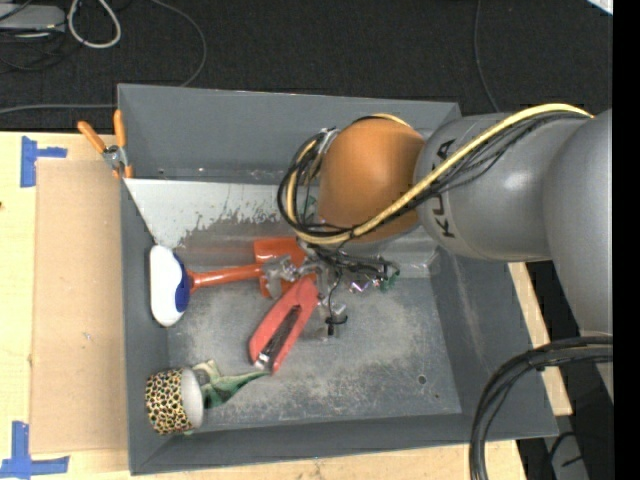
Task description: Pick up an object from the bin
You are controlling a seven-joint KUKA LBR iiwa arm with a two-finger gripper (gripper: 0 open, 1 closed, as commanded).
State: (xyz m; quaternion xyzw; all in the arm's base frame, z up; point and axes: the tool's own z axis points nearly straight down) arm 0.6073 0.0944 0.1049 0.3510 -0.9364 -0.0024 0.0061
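A: Gripper (328,293) open or closed?
B: Could not tell. It sat low at the upper end of the long red plastic hinged tool (280,330), mid-bin.
A: Progress?
B: Nothing lifted, by my reading; grasp and raise remained.
A: Pose?
B: Arm (520,188) reached from the right, orange-capped wrist (370,173) pointed down into the grey metal bin (440,368).

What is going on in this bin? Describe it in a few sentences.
A KUKA arm reaches in from the right. Its end effector sits low over the upper end of a red-handled tool, beside an orange tool. A white-and-blue object and a leopard-print item lie apart at the left.
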